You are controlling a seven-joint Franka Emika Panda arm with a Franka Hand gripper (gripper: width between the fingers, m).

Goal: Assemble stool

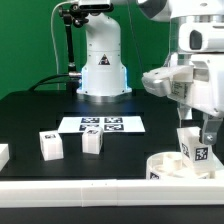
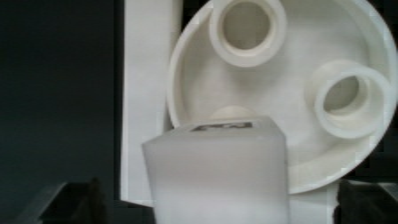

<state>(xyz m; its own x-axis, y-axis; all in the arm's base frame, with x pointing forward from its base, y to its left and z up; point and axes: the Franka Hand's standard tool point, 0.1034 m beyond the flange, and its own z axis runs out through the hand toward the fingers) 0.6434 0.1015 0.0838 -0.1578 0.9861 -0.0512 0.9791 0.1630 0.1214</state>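
Behind my table (image 1: pixel 30 112): green backdrop (image 1: pixel 25 40), plain, filling whole wall. Tabletop matte black. Light soft, even. White border rail (image 1: pixel 70 190) runs along near edge. Marker board (image 1: pixel 101 125) lies flat mid-table. Black stand (image 1: pixel 69 45) upright at far edge.

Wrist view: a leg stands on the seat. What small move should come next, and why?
Probably close the end effector on the upright leg, to grip it: the end effector is open, and the leg stands centred before it on the seat.
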